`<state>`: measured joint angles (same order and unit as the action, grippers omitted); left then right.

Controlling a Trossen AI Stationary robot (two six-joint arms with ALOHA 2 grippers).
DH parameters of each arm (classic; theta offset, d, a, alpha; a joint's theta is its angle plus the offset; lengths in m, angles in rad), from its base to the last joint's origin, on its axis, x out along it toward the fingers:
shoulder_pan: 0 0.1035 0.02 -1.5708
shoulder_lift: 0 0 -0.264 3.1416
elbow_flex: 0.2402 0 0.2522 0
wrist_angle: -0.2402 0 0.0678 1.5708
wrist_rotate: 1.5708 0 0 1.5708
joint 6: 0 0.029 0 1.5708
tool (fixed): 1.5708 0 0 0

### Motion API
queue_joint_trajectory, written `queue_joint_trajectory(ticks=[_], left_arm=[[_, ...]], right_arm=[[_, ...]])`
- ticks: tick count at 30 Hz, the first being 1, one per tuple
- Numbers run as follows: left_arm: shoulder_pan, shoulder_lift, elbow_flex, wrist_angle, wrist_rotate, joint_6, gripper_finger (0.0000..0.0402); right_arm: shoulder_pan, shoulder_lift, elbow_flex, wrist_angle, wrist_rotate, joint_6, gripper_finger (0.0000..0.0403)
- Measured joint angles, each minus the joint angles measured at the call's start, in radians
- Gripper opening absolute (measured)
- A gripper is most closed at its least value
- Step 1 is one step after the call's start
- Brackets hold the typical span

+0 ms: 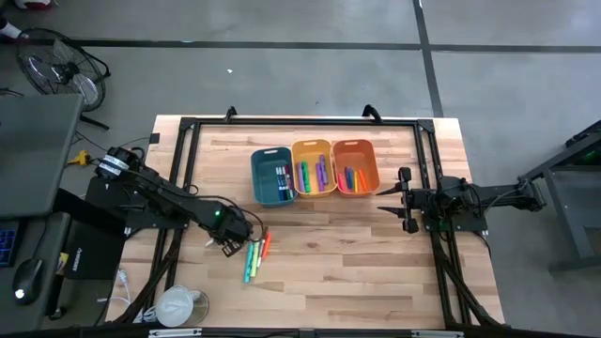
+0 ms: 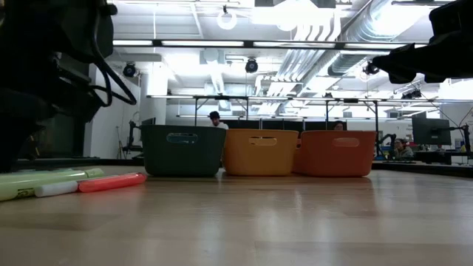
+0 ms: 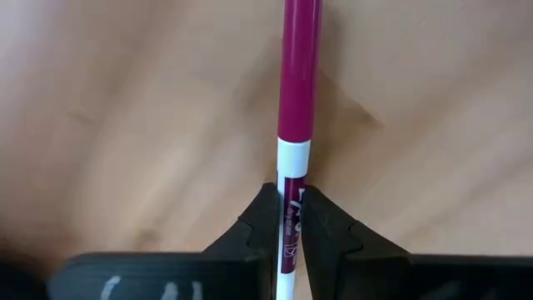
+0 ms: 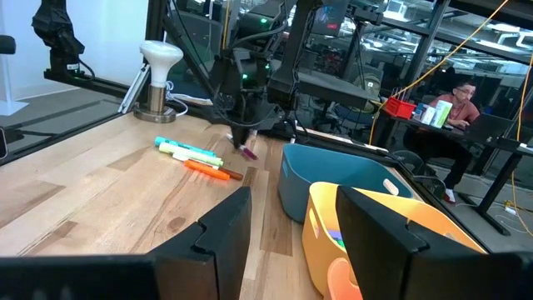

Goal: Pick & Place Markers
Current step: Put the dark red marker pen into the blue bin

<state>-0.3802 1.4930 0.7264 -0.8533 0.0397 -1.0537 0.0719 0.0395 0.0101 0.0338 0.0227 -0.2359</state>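
My left gripper [image 1: 231, 246] hangs over the near left of the table, pointing down, shut on a magenta marker with a white barrel [image 3: 298, 75]; the right wrist view shows it as a small pink stick [image 4: 248, 152] under the fingers. Beside it, green and orange-red markers [image 1: 254, 257] lie flat on the wood, also seen in the low view [image 2: 111, 182]. The teal bin [image 1: 272, 176], yellow-orange bin [image 1: 314, 167] and orange bin [image 1: 355, 166] stand in a row at mid-table with markers inside. My right gripper [image 1: 399, 199] waits open at the right, level. My left gripper pinches the marker's white barrel [image 3: 288, 218] between its two fingers [image 3: 260, 218], just behind the magenta section. The fingers come from above, pointing down, and lie across the marker. The magenta end sticks out past the fingers over the wood, and its shadow falls to one side.
Black frame rails [image 1: 188, 169] run round the table top. A white-topped object [image 1: 178, 305] stands by the near left corner. People sit at desks in the room beyond [image 4: 456, 98]. Bare wood lies between the bins and the table's near edge.
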Motion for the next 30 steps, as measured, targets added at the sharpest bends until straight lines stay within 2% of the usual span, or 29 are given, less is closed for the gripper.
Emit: queue_joint_trajectory(ticks=[8, 15, 22, 30], left_arm=[[0.002, -0.040, 0.067, -0.055, -0.018, -0.025, 0.0025], [0.018, -0.042, 0.190, -0.155, -0.038, -0.054, 0.0025], [0.134, -0.043, 0.362, -0.226, -0.082, -0.006, 0.0030], [0.355, -0.021, 0.537, -0.228, -0.156, 0.069, 0.0023]], right_arm=[[0.000, 0.000, 0.000, 0.000, 0.000, 0.000, 0.0167], [0.000, 0.000, 0.000, 0.000, 0.000, 0.000, 0.0167], [0.000, 0.000, 0.000, 0.000, 0.000, 0.000, 0.0167], [0.000, 0.000, 0.000, 0.000, 0.000, 0.000, 0.0167]])
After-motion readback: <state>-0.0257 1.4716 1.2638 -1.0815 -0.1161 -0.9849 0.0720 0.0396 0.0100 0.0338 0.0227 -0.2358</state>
